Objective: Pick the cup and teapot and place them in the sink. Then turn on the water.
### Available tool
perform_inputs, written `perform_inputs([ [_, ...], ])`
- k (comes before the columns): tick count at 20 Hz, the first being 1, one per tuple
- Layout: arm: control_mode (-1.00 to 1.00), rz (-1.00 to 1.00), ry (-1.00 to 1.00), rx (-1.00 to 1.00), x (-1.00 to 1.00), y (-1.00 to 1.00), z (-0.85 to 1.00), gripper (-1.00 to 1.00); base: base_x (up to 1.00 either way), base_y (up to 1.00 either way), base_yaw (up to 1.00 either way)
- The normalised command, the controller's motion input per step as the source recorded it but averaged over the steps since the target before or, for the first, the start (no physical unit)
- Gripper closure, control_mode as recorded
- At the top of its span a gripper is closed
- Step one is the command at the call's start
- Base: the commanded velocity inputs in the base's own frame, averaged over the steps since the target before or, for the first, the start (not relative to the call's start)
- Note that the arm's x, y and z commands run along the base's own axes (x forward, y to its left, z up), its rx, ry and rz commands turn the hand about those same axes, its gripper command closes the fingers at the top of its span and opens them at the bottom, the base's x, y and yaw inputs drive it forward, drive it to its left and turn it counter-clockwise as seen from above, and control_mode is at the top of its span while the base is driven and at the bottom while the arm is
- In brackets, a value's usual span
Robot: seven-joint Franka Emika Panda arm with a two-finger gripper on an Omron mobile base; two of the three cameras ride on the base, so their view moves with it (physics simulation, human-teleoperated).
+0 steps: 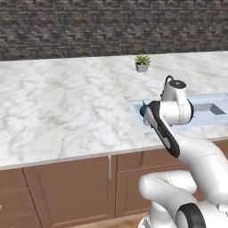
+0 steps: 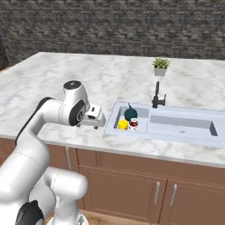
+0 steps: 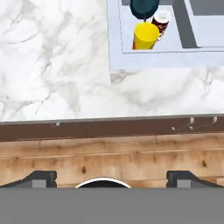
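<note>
The yellow cup (image 2: 123, 125) (image 3: 145, 36) stands upright in the small side basin of the pale sink (image 2: 184, 137) (image 3: 144, 61). The dark teal teapot (image 2: 130, 113) (image 3: 144, 8) sits just behind it, and a sliver of the teapot (image 1: 143, 109) peeks past the arm in the left base view. The black faucet (image 2: 157, 99) rises at the sink's back rim with no water running. My gripper (image 2: 99, 122) (image 3: 112, 177) hangs open and empty over the counter's front edge, left of the sink, with its fingertips (image 3: 41, 178) wide apart.
A small red-and-white can (image 2: 133, 125) (image 3: 160, 20) stands beside the cup in the same basin. A potted plant (image 2: 161, 66) (image 1: 142, 63) sits at the back of the marble counter (image 2: 66, 83). Brown cabinets and a wooden floor lie below the counter edge.
</note>
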Motion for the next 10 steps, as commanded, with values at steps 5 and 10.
perform_inputs([
  [5, 1.00, 0.00, 0.00, 0.00, 0.00, 0.00, 0.00, -1.00, 0.00, -0.97, 0.00],
  [10, 1.00, 0.00, 0.00, 0.00, 0.00, 0.00, 0.00, -1.00, 0.00, -0.97, 0.00],
])
